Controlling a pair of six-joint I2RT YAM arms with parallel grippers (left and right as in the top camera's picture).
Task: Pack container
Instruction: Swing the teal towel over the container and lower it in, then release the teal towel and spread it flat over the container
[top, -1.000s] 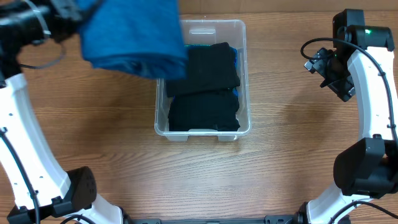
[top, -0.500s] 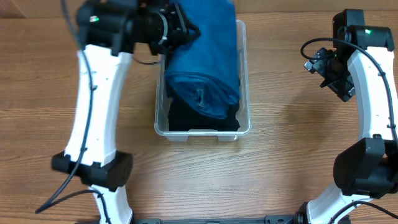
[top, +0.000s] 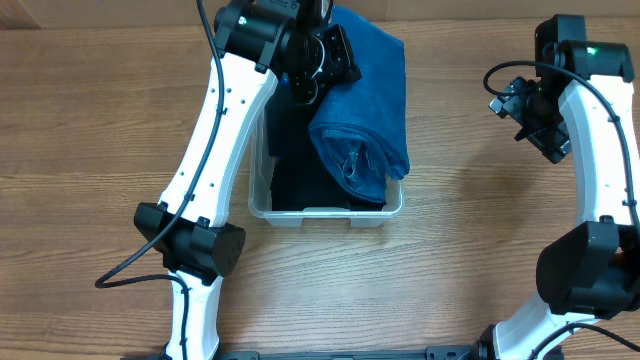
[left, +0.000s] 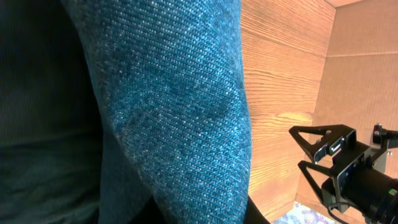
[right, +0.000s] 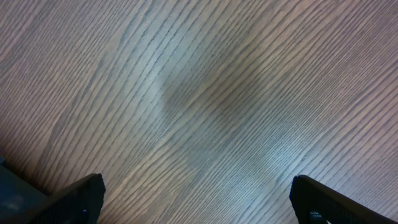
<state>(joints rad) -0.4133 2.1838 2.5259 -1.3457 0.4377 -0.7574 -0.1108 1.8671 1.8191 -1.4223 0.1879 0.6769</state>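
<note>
Overflowing clear container (top: 326, 214): black clothes (top: 298, 178), blue denim (top: 366, 108).

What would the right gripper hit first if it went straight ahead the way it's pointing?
Probably the bare wooden table; nothing shows between the right gripper and it, distance unclear.

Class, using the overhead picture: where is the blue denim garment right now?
In the overhead view, the blue denim garment lies along the right side of the clear container, on top of the black clothes, overlapping its right rim.
</note>
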